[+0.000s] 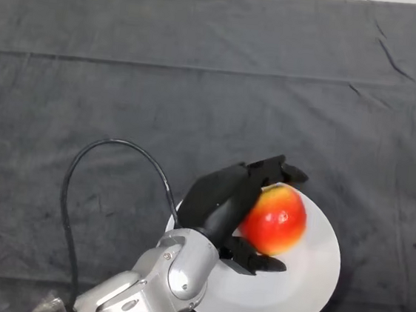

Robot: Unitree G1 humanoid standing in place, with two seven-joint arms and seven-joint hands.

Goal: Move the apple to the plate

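apple in robot hand, over plate

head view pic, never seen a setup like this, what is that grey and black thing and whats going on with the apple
This picture comes from a camera on a humanoid robot's head, looking down at a table under a dark cloth. The silver-grey piece at the lower left is its left arm, ending in a black hand with a thumb and thick fingers. That hand is curled round a red and yellow apple, which sits over a white plate. Whether the apple rests on the plate cannot be told.
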